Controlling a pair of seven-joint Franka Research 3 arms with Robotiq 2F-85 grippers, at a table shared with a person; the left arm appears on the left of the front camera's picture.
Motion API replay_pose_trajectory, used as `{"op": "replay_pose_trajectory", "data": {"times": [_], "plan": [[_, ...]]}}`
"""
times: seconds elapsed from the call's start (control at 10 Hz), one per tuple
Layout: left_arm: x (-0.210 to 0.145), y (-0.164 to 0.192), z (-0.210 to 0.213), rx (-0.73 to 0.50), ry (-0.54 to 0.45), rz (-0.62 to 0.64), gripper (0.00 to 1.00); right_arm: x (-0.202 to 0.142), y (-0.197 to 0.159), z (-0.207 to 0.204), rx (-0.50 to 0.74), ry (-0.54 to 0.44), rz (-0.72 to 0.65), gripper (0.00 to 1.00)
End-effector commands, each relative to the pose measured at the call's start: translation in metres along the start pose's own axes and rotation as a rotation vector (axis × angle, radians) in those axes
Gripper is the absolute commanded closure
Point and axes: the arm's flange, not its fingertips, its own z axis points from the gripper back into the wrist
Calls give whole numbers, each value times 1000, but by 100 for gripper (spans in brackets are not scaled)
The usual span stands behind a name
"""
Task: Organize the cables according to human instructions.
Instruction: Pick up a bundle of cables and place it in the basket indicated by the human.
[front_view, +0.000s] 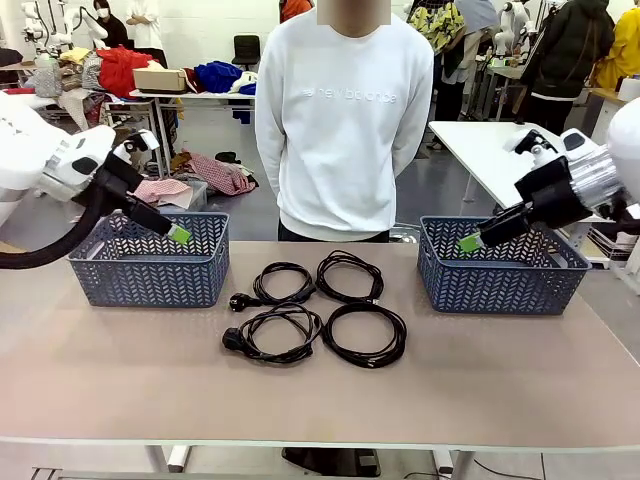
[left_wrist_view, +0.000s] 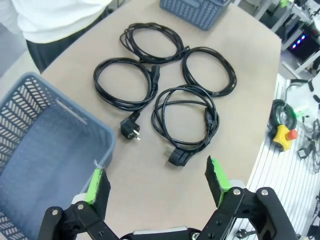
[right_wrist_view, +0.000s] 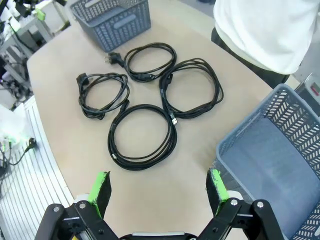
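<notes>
Mid-frame on the table (front_view: 320, 400), four black cables (front_view: 345, 300) lie coiled between two blue baskets (front_view: 150, 275). Left claw (front_view: 178, 234) and right claw (front_view: 470, 243) hang wide and empty over the baskets. Best wait for the person to point, then pinch one coil across its bunched cords. The white sweater (front_view: 345, 150) reads, I think, "new balance".
</notes>
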Motion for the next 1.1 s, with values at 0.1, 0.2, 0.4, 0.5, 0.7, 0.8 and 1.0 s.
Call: {"op": "replay_pose_trajectory", "data": {"times": [0.1, 0.2, 0.4, 0.5, 0.7, 0.8, 1.0], "plan": [[14, 10, -2, -12, -20, 1, 0, -5, -8, 3, 27, -27, -9, 0], [1, 4, 0, 1, 2, 6, 0, -3, -4, 4, 4, -9, -10, 0], [1, 4, 0, 1, 2, 6, 0, -3, -4, 4, 4, -9, -10, 0], [1, 4, 0, 1, 2, 6, 0, -3, -4, 4, 4, -9, -10, 0], [1, 4, 0, 1, 2, 6, 0, -3, -4, 4, 4, -9, -10, 0], [1, 4, 0, 1, 2, 6, 0, -3, -4, 4, 4, -9, -10, 0], [1, 4, 0, 1, 2, 6, 0, -3, -4, 4, 4, -9, -10, 0]]}}
